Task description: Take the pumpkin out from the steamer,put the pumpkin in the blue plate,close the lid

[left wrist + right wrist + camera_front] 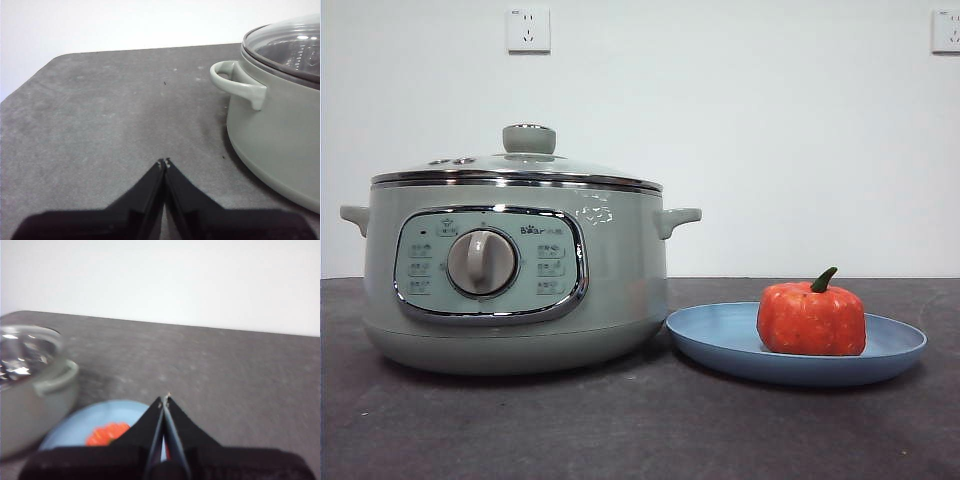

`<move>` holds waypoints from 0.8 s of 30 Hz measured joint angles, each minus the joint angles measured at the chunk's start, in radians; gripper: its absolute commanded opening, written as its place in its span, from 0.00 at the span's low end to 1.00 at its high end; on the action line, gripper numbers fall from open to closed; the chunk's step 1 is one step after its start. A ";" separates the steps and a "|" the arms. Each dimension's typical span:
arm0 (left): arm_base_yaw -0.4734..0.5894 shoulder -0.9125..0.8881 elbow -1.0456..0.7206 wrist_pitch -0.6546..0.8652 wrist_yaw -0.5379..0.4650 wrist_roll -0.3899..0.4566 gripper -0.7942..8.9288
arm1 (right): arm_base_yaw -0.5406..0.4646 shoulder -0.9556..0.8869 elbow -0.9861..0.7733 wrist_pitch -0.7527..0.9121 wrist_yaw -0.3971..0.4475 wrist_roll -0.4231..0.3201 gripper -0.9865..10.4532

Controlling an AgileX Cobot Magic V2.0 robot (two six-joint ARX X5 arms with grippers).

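Observation:
The sage-green steamer [515, 275] stands at the left of the front view with the glass lid [520, 165] sitting closed on its rim. The orange-red pumpkin [811, 318] with its green stem rests on the blue plate [720, 335] to the right of the steamer. My left gripper [163, 162] is shut and empty over bare table beside the steamer [280, 135] and its side handle. My right gripper [164, 399] is shut and empty, above and back from the plate [95, 422] and pumpkin [107, 434]. Neither arm shows in the front view.
The dark grey table [640, 430] runs to a white wall with two sockets [528, 28]. The table's rounded corner [65, 55] shows in the left wrist view. The steamer and lid show blurred in the right wrist view [30, 390].

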 measured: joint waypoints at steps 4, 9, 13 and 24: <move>0.000 0.000 0.000 0.000 0.000 0.000 0.08 | -0.008 -0.077 -0.123 0.015 0.000 -0.002 0.07; 0.000 0.000 0.000 0.000 0.000 0.000 0.08 | -0.010 -0.118 -0.238 0.078 0.000 0.001 0.07; 0.000 0.000 0.000 0.000 0.000 0.000 0.08 | -0.010 -0.158 -0.285 0.083 0.002 0.003 0.07; 0.000 0.000 0.000 0.000 0.000 0.000 0.08 | -0.010 -0.209 -0.339 0.092 0.061 0.092 0.07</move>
